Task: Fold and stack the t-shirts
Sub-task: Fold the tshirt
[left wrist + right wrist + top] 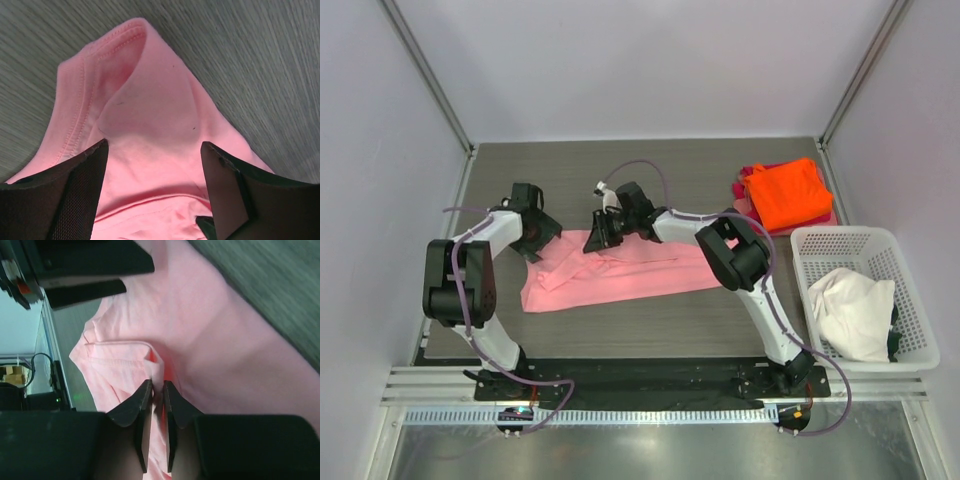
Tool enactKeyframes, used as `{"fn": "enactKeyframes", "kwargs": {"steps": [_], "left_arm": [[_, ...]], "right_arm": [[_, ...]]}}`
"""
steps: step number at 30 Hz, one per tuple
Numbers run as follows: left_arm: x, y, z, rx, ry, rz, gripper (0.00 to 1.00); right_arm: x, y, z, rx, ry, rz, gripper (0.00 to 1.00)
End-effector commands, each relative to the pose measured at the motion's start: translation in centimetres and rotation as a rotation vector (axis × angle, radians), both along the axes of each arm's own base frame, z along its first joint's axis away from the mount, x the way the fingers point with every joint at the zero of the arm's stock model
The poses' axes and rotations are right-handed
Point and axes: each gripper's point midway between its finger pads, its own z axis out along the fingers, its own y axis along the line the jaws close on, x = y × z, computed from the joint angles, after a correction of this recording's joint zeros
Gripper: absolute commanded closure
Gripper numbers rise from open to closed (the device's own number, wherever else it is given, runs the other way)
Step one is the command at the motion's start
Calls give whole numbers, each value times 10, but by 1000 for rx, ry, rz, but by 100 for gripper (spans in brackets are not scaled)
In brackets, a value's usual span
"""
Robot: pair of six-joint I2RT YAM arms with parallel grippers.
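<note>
At four o'clock the cream-white t-shirt point(850, 312) sits bunched in the basket point(918, 322), mid-table lies the light pink t-shirt point(620, 275), the right gripper point(157, 386) pinching a fold left of its middle and the left gripper point(155, 150) spread wide over its ten o'clock corner, and far at one o'clock the orange t-shirt point(787, 192) tops the magenta-red t-shirt point(744, 186).

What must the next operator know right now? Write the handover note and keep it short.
Left gripper: open, fingers either side of a corner of the pink shirt, holding nothing.
Right gripper: shut on a fold of the pink shirt.
Done: orange shirt folded, lying on the red shirt at the far right of the table.
Left: finish folding the pink shirt mid-table and stack it, then the white shirt, which lies crumpled in the basket.
</note>
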Motion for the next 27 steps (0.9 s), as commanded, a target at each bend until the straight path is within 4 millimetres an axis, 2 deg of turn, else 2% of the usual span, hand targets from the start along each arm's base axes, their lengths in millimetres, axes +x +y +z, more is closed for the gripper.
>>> {"fn": "enactKeyframes", "kwargs": {"steps": [1,2,4,7,8,10,11,12,13,14,16,17,19,20,21,23,27], "left_arm": [[3,6,-2,18,24,28,24],[2,7,-8,27,41,25,25],[2,13,-12,59,51,36,25],[-2,19,-22,88,77,46,25],[-3,20,-23,93,80,47,25],[-5,22,-26,105,89,50,25],[-6,23,-26,110,90,50,25],[-7,24,-27,115,92,50,25],[-9,24,-29,118,97,49,25],[-8,24,-29,118,95,48,25],[-8,24,-30,118,96,43,25],[-9,24,-32,119,98,43,25],[-9,24,-32,118,91,45,26],[-11,24,-34,118,91,45,26],[-11,25,-33,122,88,45,25],[-13,27,-32,132,87,45,25],[-13,27,-26,133,70,48,26]], "right_arm": [[-14,4,34,93,-53,78,80],[-17,2,44,114,-65,91,80],[-31,-3,46,133,-49,122,82],[-43,-10,52,143,-31,139,91],[-49,-14,48,136,-9,139,97],[-56,-19,58,153,-12,143,98],[-63,-25,51,142,7,142,98],[-65,-27,61,161,-14,144,98],[-68,-30,62,159,-15,142,96],[-74,-35,56,146,-3,142,93],[-80,-41,62,145,-10,144,90],[-86,-45,59,138,4,147,83],[-94,-52,62,122,9,163,75],[-97,-56,60,105,10,168,62],[-99,-62,53,59,23,153,54],[-99,-67,58,43,-19,150,43],[-88,-58,74,78,-58,130,38]]}}
